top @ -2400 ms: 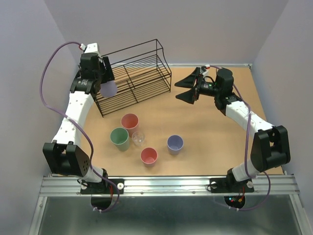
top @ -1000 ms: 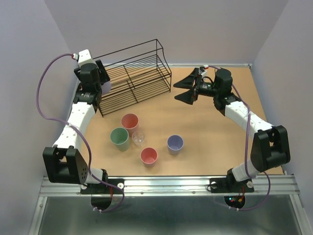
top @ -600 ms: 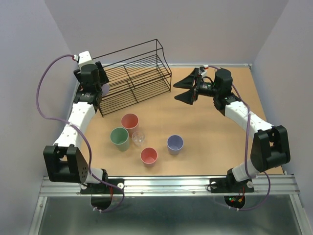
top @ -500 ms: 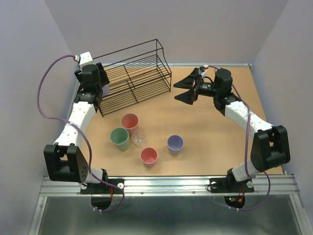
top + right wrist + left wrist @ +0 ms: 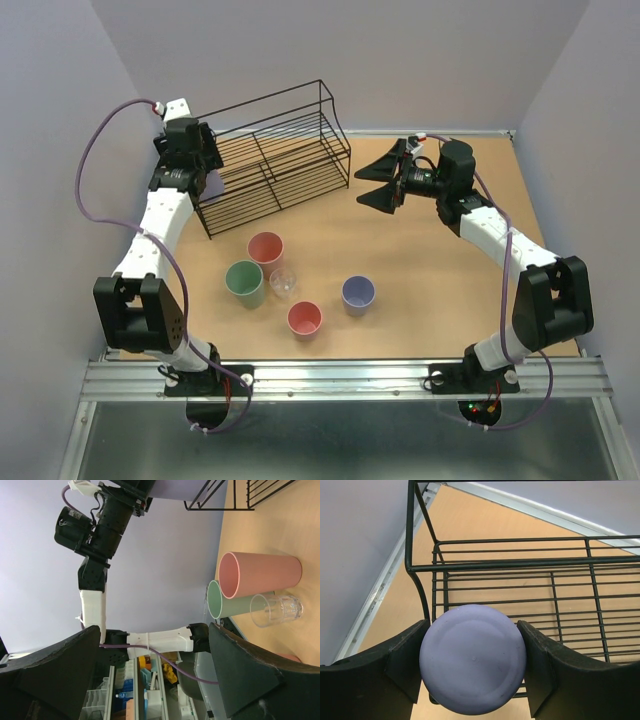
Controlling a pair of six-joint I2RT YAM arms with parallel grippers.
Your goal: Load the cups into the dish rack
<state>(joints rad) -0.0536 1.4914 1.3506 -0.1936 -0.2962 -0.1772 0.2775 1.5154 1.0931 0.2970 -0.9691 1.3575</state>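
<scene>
1 lavender cup point(image 5: 472, 667) is clamped between the fingers of the left gripper point(image 5: 472, 630). Its closed base faces the wrist camera and its mouth is hidden. It hangs at the left end of the rack point(image 5: 275, 150), against the corner bars of the lower tier. I cannot tell whether it touches them. No other cup shows inside the rack from above.

By my reading, the step in hand is loading this 1st cup. The next move calls for spreading the jaws and backing out without hooking a bar.

5 cups stand mouth-up on the desk point(image 5: 450, 300), in front of the rack. The green cup point(image 5: 244, 279), the far pink cup point(image 5: 265, 247) and the small clear cup point(image 5: 283, 283) stand close together. The near pink cup point(image 5: 305, 318) stands a little nearer the arm bases. The 2nd lavender cup point(image 5: 358, 292) stands apart at the right. So the task looks barely begun.

Over the desk to the right of the rack, the right gripper point(image 5: 385, 177) hovers with its jaws wide apart and nothing in them, well apart from every cup. It would have to swing in and down toward the 2nd lavender cup, the 1 nearest it, to pick up.
</scene>
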